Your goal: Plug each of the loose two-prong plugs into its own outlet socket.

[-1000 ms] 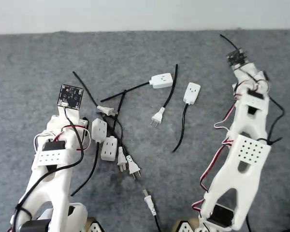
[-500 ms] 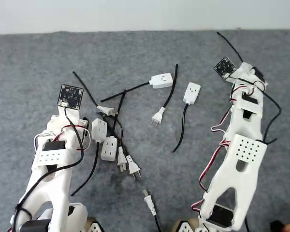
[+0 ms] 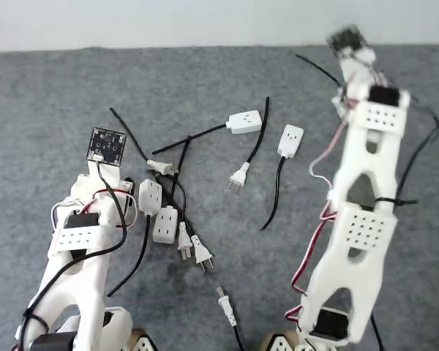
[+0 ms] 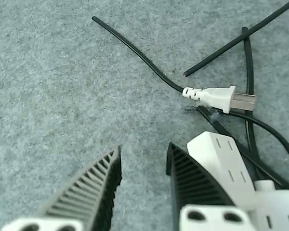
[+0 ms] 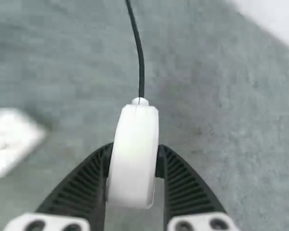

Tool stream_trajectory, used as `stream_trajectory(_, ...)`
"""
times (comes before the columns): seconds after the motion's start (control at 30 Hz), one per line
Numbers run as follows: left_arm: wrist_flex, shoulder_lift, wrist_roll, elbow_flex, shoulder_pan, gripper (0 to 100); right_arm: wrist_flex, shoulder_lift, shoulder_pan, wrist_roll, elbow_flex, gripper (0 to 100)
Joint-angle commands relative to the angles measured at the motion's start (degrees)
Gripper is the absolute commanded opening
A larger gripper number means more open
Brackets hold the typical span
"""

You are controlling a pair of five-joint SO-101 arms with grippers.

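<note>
My right gripper (image 5: pixel 133 150) is shut on a white connector (image 5: pixel 134 122) whose black cord (image 5: pixel 137 53) runs away over the carpet. In the high view this arm stands tall at the back right (image 3: pixel 349 40). My left gripper (image 4: pixel 143 149) is open just above the carpet. One finger is next to a white outlet socket (image 4: pixel 219 156), and a loose two-prong plug (image 4: pixel 216 97) lies a little beyond. The high view shows two sockets (image 3: pixel 150 196) (image 3: pixel 164 223) beside the left arm, two more (image 3: pixel 244 121) (image 3: pixel 290 140) mid-table, and loose plugs (image 3: pixel 238 177) (image 3: pixel 202 254) (image 3: pixel 225 303).
Black cords (image 3: pixel 179 157) cross in a tangle between the left arm and the table's middle. Grey carpet (image 3: pixel 51 95) covers the table, with open room at the back left. A pale wall (image 3: pixel 205 22) closes the far edge. A blurred white socket (image 5: pixel 9 139) lies below the right gripper.
The right arm has risen and swung toward the back edge, lifting its wrist and the cord with it. The left arm and the plugs on the carpet have not moved.
</note>
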Motion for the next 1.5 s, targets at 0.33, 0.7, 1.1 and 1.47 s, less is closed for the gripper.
stream_trajectory(0.33, -1.7, -0.4, -0.4, -0.2, 0.2, 16, 33.1, -34.2, -15.8, -2.2, -6.7, 1.0)
stream_trajectory(0.7, -1.7, -0.4, -0.4, -0.2, 0.2, 16, 32.7, -57.3, -31.3, -2.3, 45.0, 1.0)
stream_trajectory(1.1, -1.6, -0.4, -0.4, -0.1, 1.0, 16, 3.6, -81.0, -30.6, -1.8, 99.4, 1.0)
stream_trajectory(1.47, -1.6, -0.4, -0.4, -0.1, 1.0, 16, -11.3, -76.3, -28.8, -1.8, 108.4, 1.0)
